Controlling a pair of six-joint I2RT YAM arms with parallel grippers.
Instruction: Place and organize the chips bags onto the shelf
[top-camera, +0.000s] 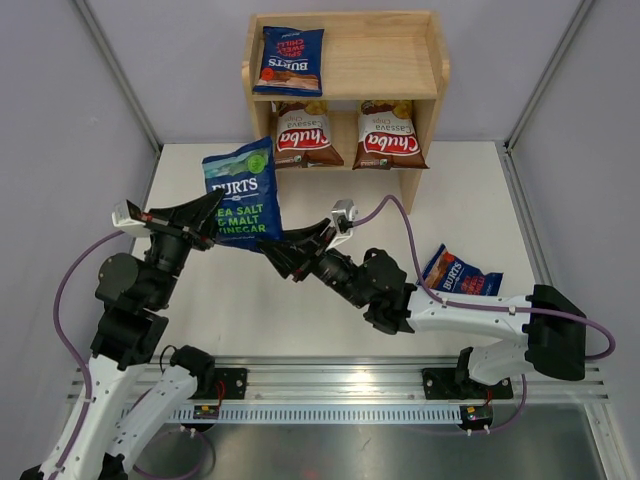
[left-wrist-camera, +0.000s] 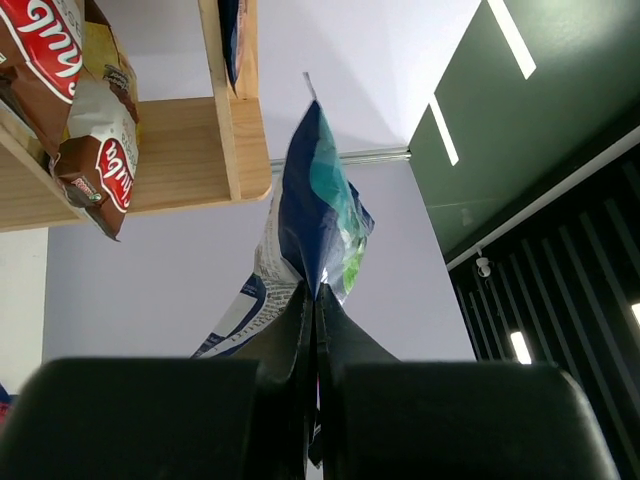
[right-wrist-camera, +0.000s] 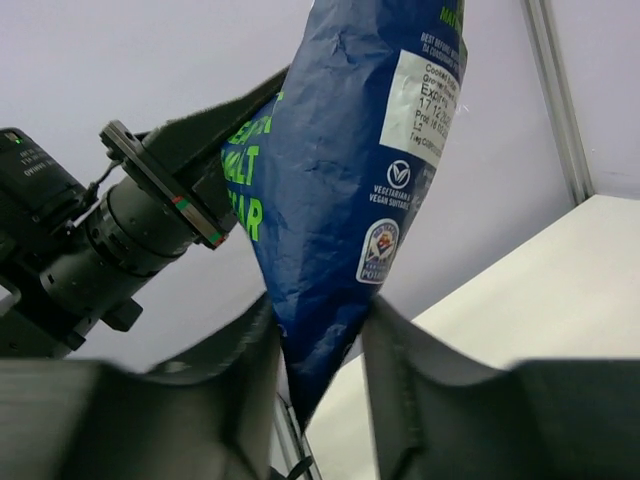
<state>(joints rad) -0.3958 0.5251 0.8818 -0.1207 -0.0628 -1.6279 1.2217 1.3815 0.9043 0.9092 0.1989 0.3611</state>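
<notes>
the left fingers (left-wrist-camera: 288, 345) are pressed shut on the edge of a blue burts bag (top-camera: 243, 195), holding it in the air above the bench (top-camera: 470, 190), in front of the shelf (top-camera: 385, 60). the right fingers (right-wrist-camera: 245, 350) stand partly apart around its lower corner, touching it; whether they grip i cannot tell. a second burts bag (top-camera: 290, 58) lies on the top tier, one chuba bag (top-camera: 303, 135) and another chuba bag (top-camera: 388, 133) stand on the lower tier, and a third burts bag (top-camera: 462, 273) lies on the bench.
</notes>
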